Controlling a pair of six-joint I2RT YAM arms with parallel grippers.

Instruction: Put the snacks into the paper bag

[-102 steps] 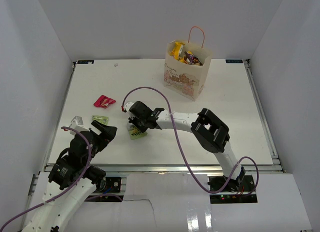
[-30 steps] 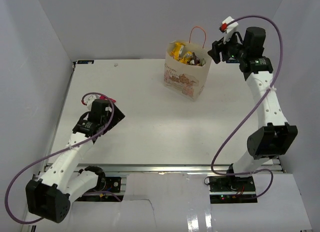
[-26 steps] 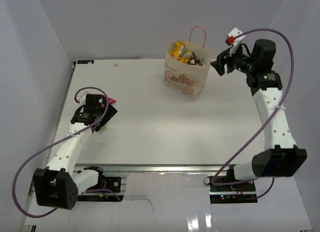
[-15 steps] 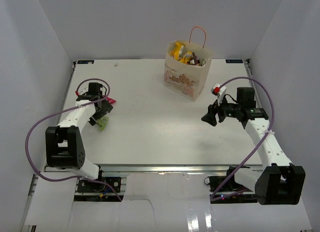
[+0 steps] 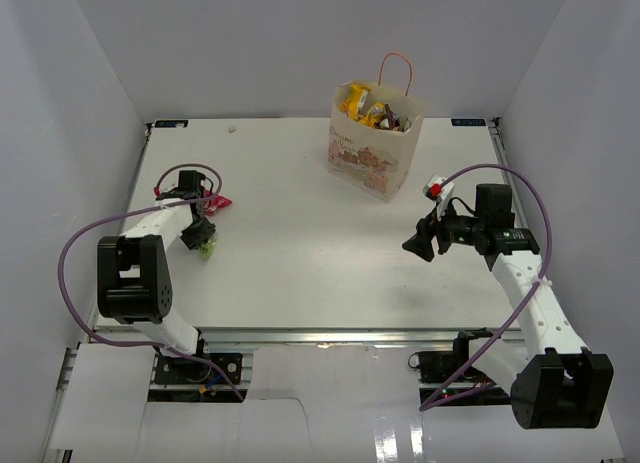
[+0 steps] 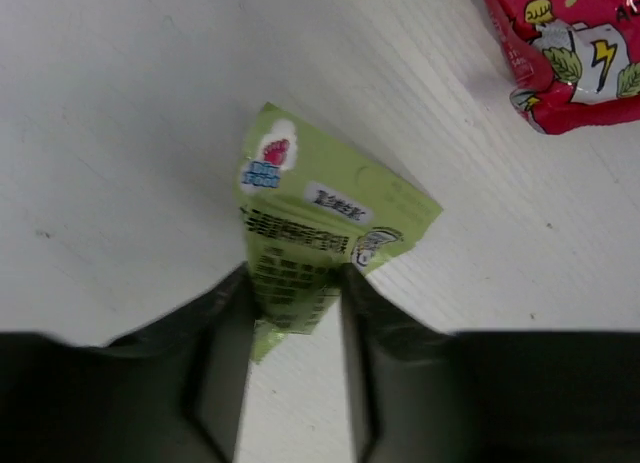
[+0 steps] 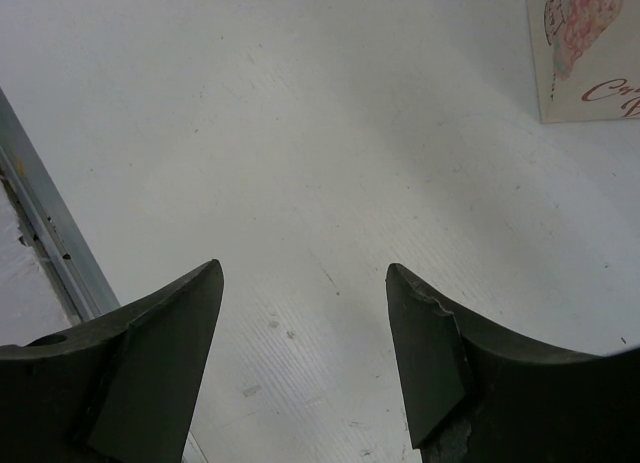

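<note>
A green packet (image 6: 320, 218) lies flat on the white table, and my left gripper (image 6: 293, 288) is closing on its near end, one finger at each side. In the top view this gripper (image 5: 199, 239) sits at the far left with the green packet (image 5: 208, 247) under it. A red-pink packet (image 6: 565, 53) lies just beyond it, also visible from above (image 5: 217, 202). The cream paper bag (image 5: 372, 148) stands upright at the back with several snacks (image 5: 365, 108) showing inside. My right gripper (image 5: 414, 243) hangs open over bare table at the right, with nothing between its fingers (image 7: 160, 333).
The bag's lower corner (image 7: 590, 53) shows at the top right of the right wrist view. A metal rail (image 7: 45, 238) runs along the table's edge there. White walls enclose the table on three sides.
My left gripper is closing onto the green packet's end. The right arm has come down from the bag to the right middle of the table and has opened.
</note>
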